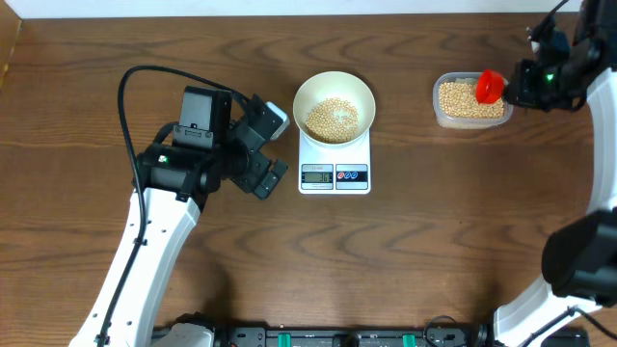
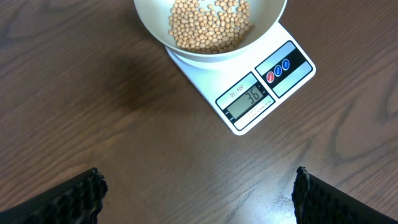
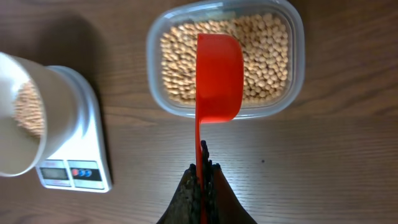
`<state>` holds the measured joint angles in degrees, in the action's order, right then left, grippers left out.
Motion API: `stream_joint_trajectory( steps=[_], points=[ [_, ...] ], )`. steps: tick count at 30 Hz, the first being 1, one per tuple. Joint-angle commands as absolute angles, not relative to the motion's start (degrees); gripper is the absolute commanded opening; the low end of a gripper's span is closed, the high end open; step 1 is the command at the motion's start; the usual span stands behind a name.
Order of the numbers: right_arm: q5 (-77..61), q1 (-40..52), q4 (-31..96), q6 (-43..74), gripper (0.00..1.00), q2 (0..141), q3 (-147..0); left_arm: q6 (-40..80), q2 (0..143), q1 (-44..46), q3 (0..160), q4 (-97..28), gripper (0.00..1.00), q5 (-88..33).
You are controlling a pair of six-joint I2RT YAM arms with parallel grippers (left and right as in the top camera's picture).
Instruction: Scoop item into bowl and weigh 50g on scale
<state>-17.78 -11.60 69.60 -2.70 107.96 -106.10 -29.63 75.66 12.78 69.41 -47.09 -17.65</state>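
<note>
Red scoop (image 3: 219, 74), its handle clamped in the right gripper (image 3: 202, 180), hovers above the tub (image 3: 292, 37) of beans (image 3: 261, 56); the bowl (image 2: 149, 25) on the scale (image 2: 205, 78) shows 36, so a smaller scoopful seems next. Left gripper (image 2: 199, 194) gapes empty.

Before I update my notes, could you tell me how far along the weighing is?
Done: beans sit in the bowl on the scale, whose display reads 36, short of 50. In hand: the right gripper is shut on the red scoop over the tub. Remaining: add more beans.
</note>
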Motion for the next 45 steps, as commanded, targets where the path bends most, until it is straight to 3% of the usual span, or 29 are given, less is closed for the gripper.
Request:
stream_joint_trajectory(
  steps=[1, 13, 27, 45],
  points=[
    [-14.09, -10.74, 69.63, -2.17, 0.01, 110.48, -106.37, -29.1, 75.99, 12.62, 69.56, -47.09, 0.98, -17.45],
    [-8.14, -9.02, 66.37, -1.74, 0.01, 116.6, -106.32, -29.1, 75.99, 12.62, 69.56, -47.09, 0.98, -17.45],
    [-22.26, -8.62, 63.2, 0.23, 0.01, 121.32, -106.32, -29.1, 75.99, 12.62, 69.56, -47.09, 0.98, -17.47],
    [-29.56, -17.39, 63.66, -1.02, 0.01, 120.73, -106.41, -29.1, 75.99, 12.62, 69.56, -47.09, 0.98, -17.45]
  ],
)
